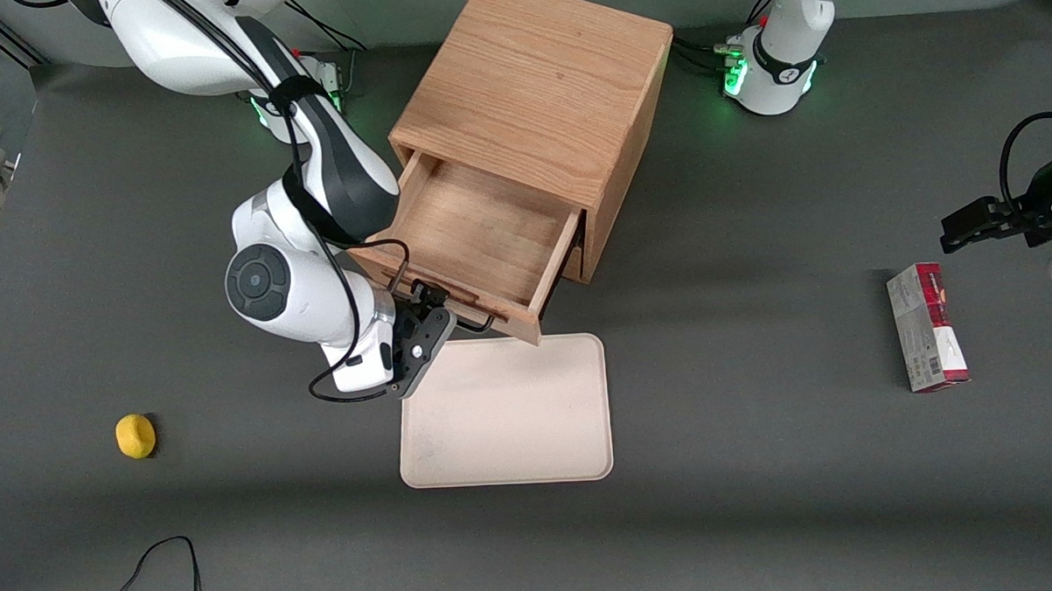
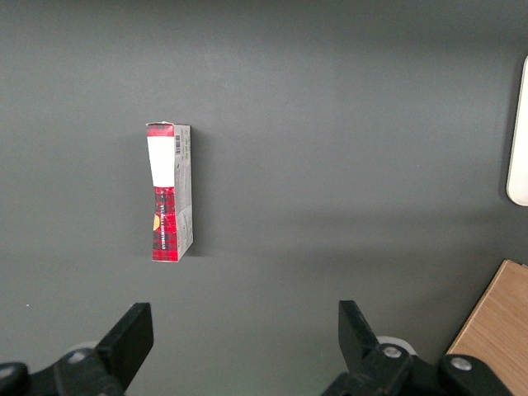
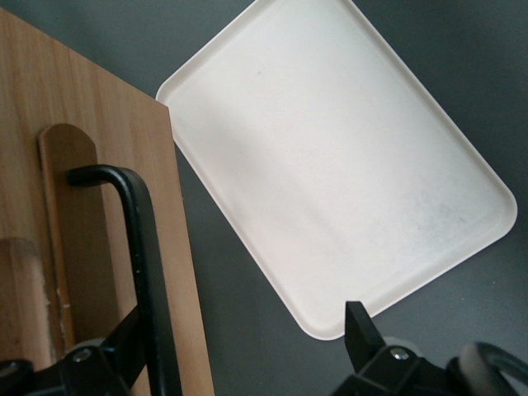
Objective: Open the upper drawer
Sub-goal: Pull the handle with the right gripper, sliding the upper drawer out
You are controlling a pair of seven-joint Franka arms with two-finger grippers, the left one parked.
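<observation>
The light-oak upper drawer (image 1: pixel 480 245) with its plain wooden interior stands pulled well out of the boxy wooden cabinet (image 1: pixel 536 94), its front panel reaching toward the front camera, at about 7 o'clock from the cabinet top. Its black metal bar handle (image 3: pixel 144 264) runs along that front panel. The right arm's black two-finger gripper (image 1: pixel 426 312) sits at the handle; in the right wrist view its fingers (image 3: pixel 367 338) are spread apart, the bar passing just beside one of them. Just beside the drawer front, nearer the camera, lies a cream rectangular plastic tray (image 1: pixel 506 412). A small yellow ball (image 1: pixel 135 435) rests toward the working arm's end of the table, a red-and-white carton (image 1: pixel 926 327) toward the parked arm's end
</observation>
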